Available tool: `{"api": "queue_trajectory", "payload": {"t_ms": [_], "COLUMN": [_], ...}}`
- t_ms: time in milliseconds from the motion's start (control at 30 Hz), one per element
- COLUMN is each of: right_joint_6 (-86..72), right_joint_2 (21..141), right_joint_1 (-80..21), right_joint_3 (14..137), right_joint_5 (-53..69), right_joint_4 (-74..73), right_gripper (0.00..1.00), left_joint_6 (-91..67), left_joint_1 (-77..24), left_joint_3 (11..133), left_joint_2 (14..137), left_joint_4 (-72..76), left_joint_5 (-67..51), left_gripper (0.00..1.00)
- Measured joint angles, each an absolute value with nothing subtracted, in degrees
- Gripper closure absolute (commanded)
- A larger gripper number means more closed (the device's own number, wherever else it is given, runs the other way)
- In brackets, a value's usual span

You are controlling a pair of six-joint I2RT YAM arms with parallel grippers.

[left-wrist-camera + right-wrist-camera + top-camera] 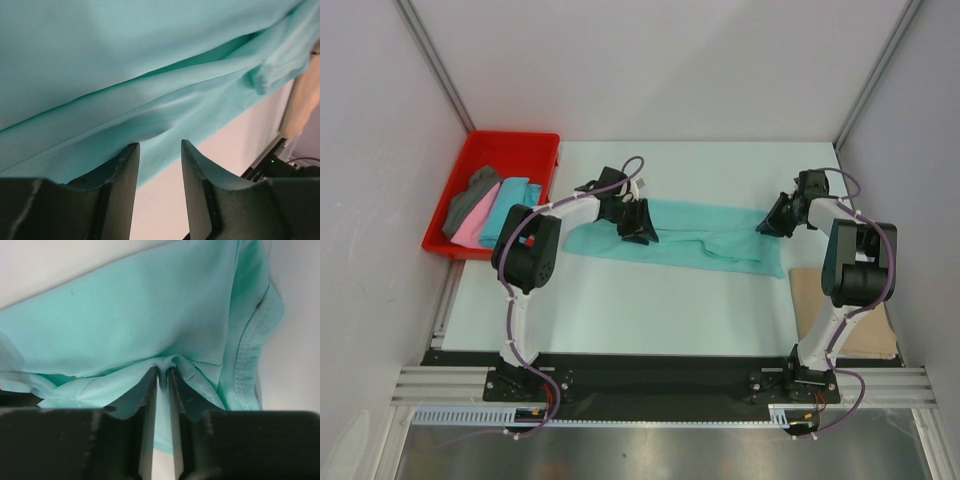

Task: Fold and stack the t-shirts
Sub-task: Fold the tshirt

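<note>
A robotics lab test cell is indicated: a pale table (650, 310) is enclosed by plain white panels (660, 60) on aluminium struts (435, 60), and two cabled arms (527, 250) are bolted to a slotted rail (445, 385) at its edge

Five soft cloth t-shirts (mint green shirt (700, 240), dark grey shirt (470, 197), pink shirt (472, 228), turquoise shirt (508, 206), tan shirt (806, 300)), one red rectangular plastic tray (510, 142) and two black-and-white robot arms (525, 250) (855, 265) are counted.
</note>
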State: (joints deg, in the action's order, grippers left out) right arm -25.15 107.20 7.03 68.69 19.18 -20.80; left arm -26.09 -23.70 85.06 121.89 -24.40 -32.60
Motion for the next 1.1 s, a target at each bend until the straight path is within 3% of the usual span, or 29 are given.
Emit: {"api": "queue_trajectory", "payload": {"t_ms": [167, 233, 467, 1100], "right_joint_6": [-25.26, -25.19, -25.23, -26.59], "right_joint_2": [107.22, 107.22, 106.00, 101.54], "right_joint_1": [7.03, 7.01, 6.83, 4.45], "right_joint_3": [71.13, 71.90, 71.64, 67.81], "right_joint_5": [18.68, 18.79, 19.29, 18.31], "right_joint_4": [-23.20, -24.03, -26.68, -29.74], "right_gripper": [0.66, 0.64, 0.63, 0.59], "left_joint_6": [-28.36, -29.76, -33.28, -38.06], "left_joint_1": [-26.22, -28.01, -33.39, -35.46], "left_joint_3": [85.06, 85.06, 86.50, 99.24], "left_joint_2": [121.82, 121.82, 124.36, 134.82], "left_joint_4": [-18.33, -15.38, -10.39, -9.13], "left_joint_5": [-37.32, -38.68, -38.46, -31.44], "left_gripper": [0.56, 0.63, 0.77, 0.75]}}
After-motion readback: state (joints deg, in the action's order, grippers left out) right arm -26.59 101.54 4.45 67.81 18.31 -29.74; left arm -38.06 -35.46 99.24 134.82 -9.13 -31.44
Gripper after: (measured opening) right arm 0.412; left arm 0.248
